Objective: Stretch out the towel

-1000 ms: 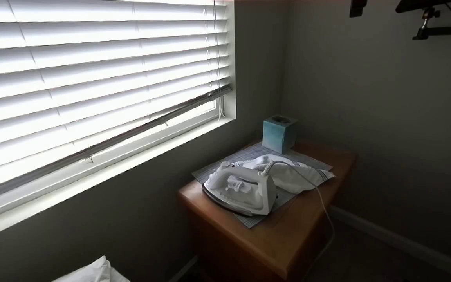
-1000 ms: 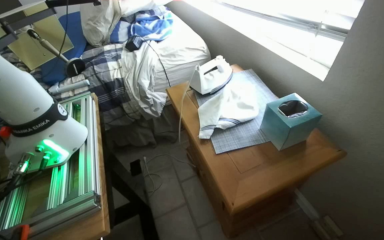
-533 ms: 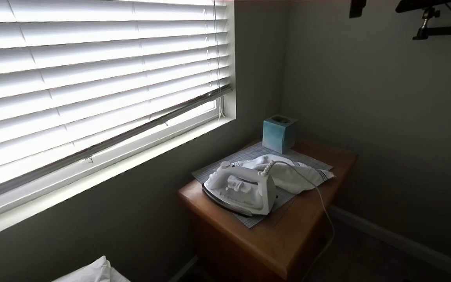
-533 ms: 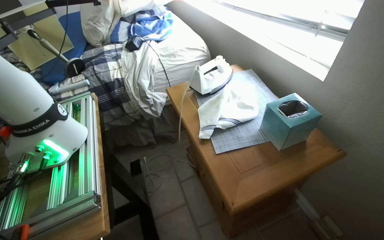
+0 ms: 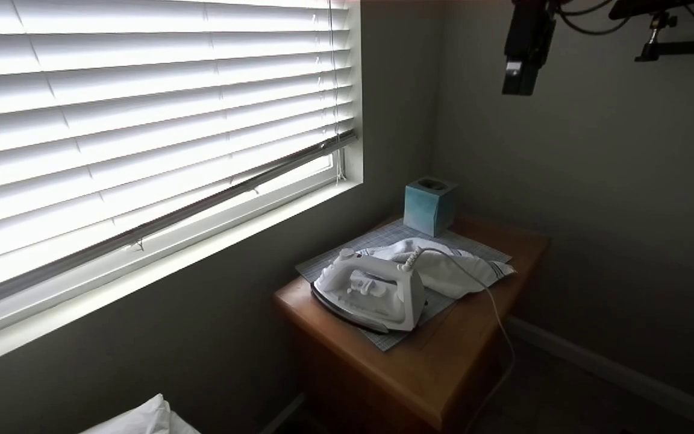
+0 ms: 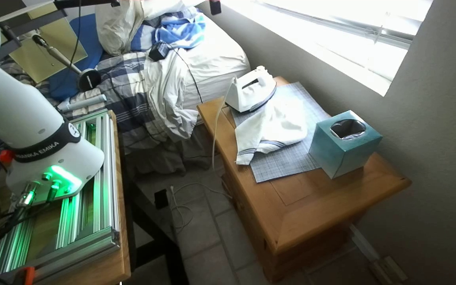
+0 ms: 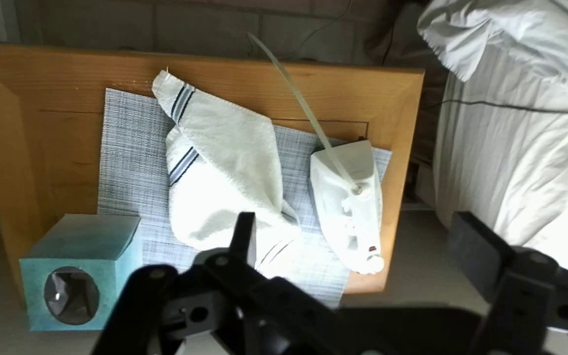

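A white towel with dark blue-grey stripes lies crumpled and partly folded over itself on a grey woven mat. It shows in both exterior views and in the wrist view. The mat lies on a wooden nightstand. My gripper is open with nothing between its fingers. It hangs well above the nightstand, apart from the towel. In an exterior view the black gripper shows at the top right. Its tip shows at the top edge in an exterior view. One finger covers a bit of the towel's lower part in the wrist view.
A white iron stands on the mat beside the towel, its cord trailing off the nightstand edge. A teal tissue box stands at the towel's other side. A window wall and a bed border the nightstand.
My gripper has come lower, into fuller view at the top of an exterior view, and its tip now shows at the top edge of an exterior view. The towel, iron and box have not moved.
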### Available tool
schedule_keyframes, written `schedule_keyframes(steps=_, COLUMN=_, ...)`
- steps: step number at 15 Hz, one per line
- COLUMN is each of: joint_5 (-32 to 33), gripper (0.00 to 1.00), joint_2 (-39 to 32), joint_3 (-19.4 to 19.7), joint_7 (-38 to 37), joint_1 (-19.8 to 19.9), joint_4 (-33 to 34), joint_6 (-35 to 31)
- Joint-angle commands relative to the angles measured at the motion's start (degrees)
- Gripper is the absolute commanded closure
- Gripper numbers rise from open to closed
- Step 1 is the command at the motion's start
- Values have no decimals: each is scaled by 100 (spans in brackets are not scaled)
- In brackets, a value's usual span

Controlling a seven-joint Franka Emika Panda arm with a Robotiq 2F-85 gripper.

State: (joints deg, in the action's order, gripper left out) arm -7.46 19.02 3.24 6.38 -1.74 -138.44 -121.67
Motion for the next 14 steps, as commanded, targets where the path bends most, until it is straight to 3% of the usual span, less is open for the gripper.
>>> schedule_keyframes(steps=1, joint_5=-531, gripper=0, joint_2=-70, joint_3=236, joint_7=-25, joint_1=173, joint_4=-976, joint_6=-1568)
schedule_keyframes(steps=6, joint_5=-1767, gripper=0, joint_2=-766, joint_3=841, joint_7=435, joint_1=134, joint_4=-1737, joint_6=-2980)
schedule_keyframes(steps=8, joint_5=-2361, gripper=0, joint_2=-1160, joint_3=1071, joint_7=799, joint_1=116, joint_4=-1775, joint_6=-3237)
schedule_keyframes(steps=10, joint_5=-3215, gripper=0, joint_2=-1425, joint_3=1406, joint_7=1665, joint_1=-18, joint_4=-1622, joint_6=-3114)
schedule_keyframes(steps=11, joint_5=-2533, gripper=0, joint_2=-1101, joint_3=1134, joint_7=997, joint_1=145, joint_4=-1806, joint_6=-3062)
schedule_keyframes(steps=14, joint_5=-2974, gripper=0, joint_2=-1347, joint_3=1339, joint_7=1510, joint_1=120, joint_4=-1722, joint_6=-3064)
